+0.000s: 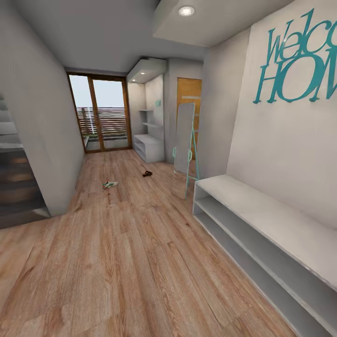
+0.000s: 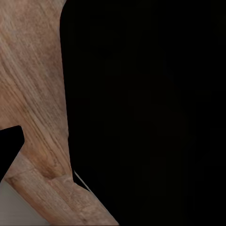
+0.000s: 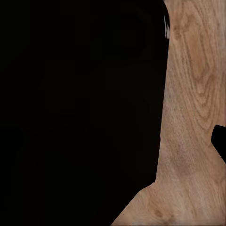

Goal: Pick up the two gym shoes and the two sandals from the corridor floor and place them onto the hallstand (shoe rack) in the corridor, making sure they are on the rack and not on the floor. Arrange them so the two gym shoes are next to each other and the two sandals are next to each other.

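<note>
**Shoes far down the corridor, grippers not yet near them**

A long corridor is seen from the head camera; the wood-plank floor runs away toward glass doors at the far end. Two of the shoes lie on it, well ahead: a white gym shoe with green trim, and beyond it and to its right a small dark brown sandal; the two are near each other but apart. At this range a single shoe cannot be told from a pair lying together; the rest of the footwear cannot be made out. The gym shoe's long axis is judged to lie nearly across the corridor, tilted slightly; which end is the toe cannot be told. The sandal's long axis seems similar; its pointing is also unclear.

The shoe rack, pale grey with shelves above, stands at the far right, past the sandal and beside a leaning mirror; a long low white bench runs along the near right wall.

In both wrist views floor planks and a large black shape are seen; whether the jaws are open or closed cannot be told. Both shoes lie far forward of the jaws; the gym shoe is judged slightly nearer the left arm, the sandal close to centre; a drive forward is called for before any reach.
</note>
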Available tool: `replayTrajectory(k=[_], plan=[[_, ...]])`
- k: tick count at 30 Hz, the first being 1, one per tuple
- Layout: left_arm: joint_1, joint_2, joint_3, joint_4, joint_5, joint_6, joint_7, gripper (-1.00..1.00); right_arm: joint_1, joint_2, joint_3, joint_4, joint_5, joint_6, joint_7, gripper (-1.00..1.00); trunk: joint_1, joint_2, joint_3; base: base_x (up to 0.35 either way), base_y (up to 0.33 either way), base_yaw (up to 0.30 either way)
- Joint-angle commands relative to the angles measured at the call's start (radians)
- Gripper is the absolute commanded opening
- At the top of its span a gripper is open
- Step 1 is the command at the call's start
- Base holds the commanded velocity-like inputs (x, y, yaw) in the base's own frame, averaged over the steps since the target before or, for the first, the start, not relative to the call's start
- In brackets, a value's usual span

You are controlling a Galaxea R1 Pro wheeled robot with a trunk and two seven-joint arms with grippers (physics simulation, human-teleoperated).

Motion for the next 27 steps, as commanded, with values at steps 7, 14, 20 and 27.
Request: replayTrajectory(k=[7,14,20,27], plan=[[-0.008,-0.012,-0.002,-0.023,0.002,-0.003,-0.002,1.00,-0.005,-0.003,-0.004,-0.020,-0.001,-0.003,0.006,1.00,0.000,0.000,0.000,0.000,0.000,0.000],[-0.008,-0.012,-0.002,-0.062,0.003,-0.012,-0.002,1.00,-0.005,-0.004,-0.005,-0.059,-0.003,-0.002,0.005,1.00,0.000,0.000,0.000,0.000,0.000,0.000],[-0.008,-0.012,0.000,-0.082,0.003,-0.014,-0.002,1.00,-0.005,-0.003,-0.006,-0.093,-0.002,-0.003,0.006,1.00,0.000,0.000,0.000,-0.017,0.151,0.000],[-0.008,-0.012,0.000,-0.085,0.003,-0.034,-0.002,1.00,-0.005,-0.003,-0.006,-0.124,-0.002,-0.002,0.006,1.00,0.000,0.000,-0.002,-0.067,0.283,0.052]])
